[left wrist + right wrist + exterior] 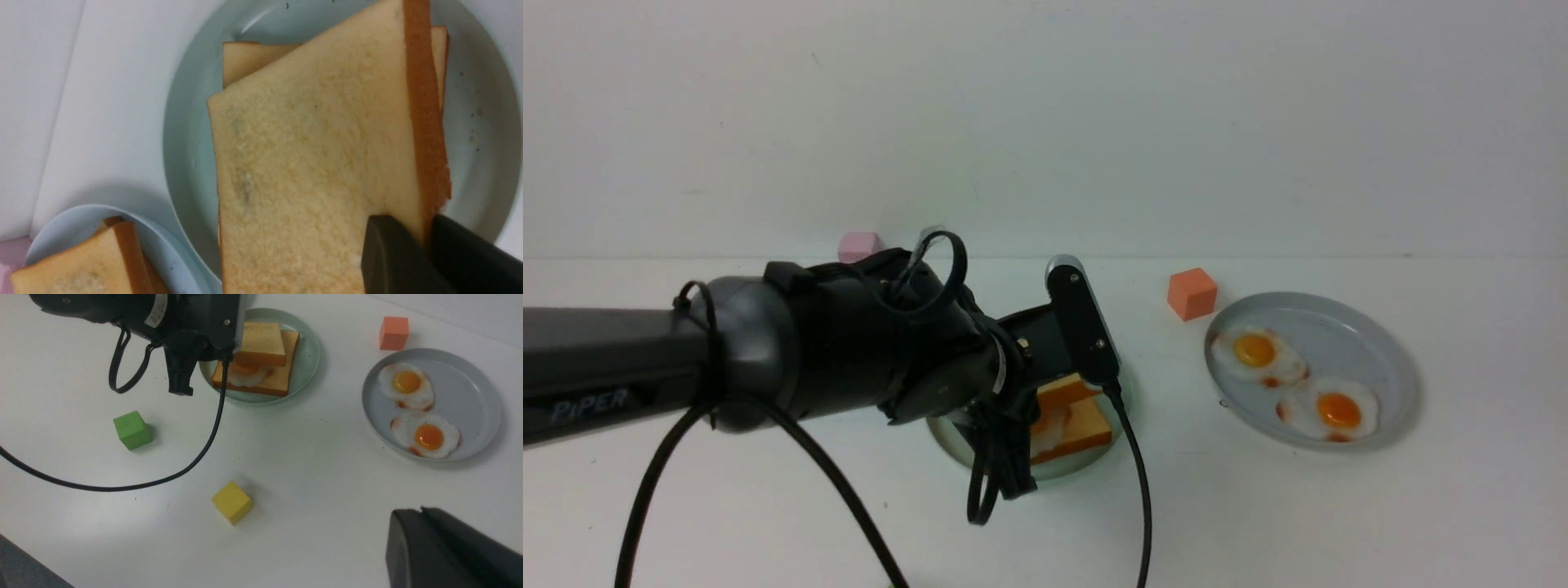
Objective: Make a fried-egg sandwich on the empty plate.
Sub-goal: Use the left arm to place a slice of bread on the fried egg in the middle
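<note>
The pale mint-green plate (308,355) (1062,469) carries a bottom toast slice (282,377) with a fried egg (245,375) lying on it. My left gripper (425,230) is shut on the orange-brown crust edge of a second toast slice (318,155) (261,343). That slice sits over the egg, turned askew to the bottom slice (245,61). Whether it rests on the egg I cannot tell. The left arm (849,351) hides its fingers in the front view. My right gripper (421,510) is shut on nothing, above bare table nearer the robot.
A grey-blue plate (1388,359) at the right holds two fried eggs (1255,351) (1335,408). A light blue plate (163,253) with toast (81,261) lies beside the mint one. Cubes lie scattered: orange (1192,292), pink (859,245), green (131,430), yellow (231,502).
</note>
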You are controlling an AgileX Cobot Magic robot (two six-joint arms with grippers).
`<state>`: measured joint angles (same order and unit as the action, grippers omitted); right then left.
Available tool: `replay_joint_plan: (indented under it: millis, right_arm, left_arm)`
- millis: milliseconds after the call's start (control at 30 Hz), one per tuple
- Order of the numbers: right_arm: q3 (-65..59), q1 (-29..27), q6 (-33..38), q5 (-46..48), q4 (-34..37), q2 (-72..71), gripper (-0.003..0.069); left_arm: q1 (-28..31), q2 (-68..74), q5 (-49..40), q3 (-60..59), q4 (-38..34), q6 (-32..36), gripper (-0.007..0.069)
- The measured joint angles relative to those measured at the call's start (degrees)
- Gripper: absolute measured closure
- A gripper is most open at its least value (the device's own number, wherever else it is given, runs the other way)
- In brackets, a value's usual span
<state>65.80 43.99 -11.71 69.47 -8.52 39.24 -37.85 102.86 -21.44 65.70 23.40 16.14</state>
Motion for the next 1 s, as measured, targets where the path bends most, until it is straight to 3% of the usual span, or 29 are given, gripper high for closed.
replay_joint_plan:
  millis: [333,467,767,1000]
  right_arm:
    - [0.0,0.0,0.0,0.12,-0.23,0.0,0.0606]
    - [0.0,0.0,0.0,0.14,-0.23,0.0,0.0606]
    - [0.0,0.0,0.0,0.18,0.0,0.0,0.0603]
    - [0.0,0.0,0.0,0.18,0.07,0.0,0.0603]
  left_arm:
    - [0.0,1.85,0.54,0.0,-0.05,0.0,0.0526]
    - [0.0,1.85,0.55,0.0,-0.05,0.0,0.0445]
    - [0.0,0.55,-0.7,-0.02,-0.3,0.0,0.0158]
    - [-0.05,-2.88,-2.77,-0.06,-4.22,-0.05,0.0089]
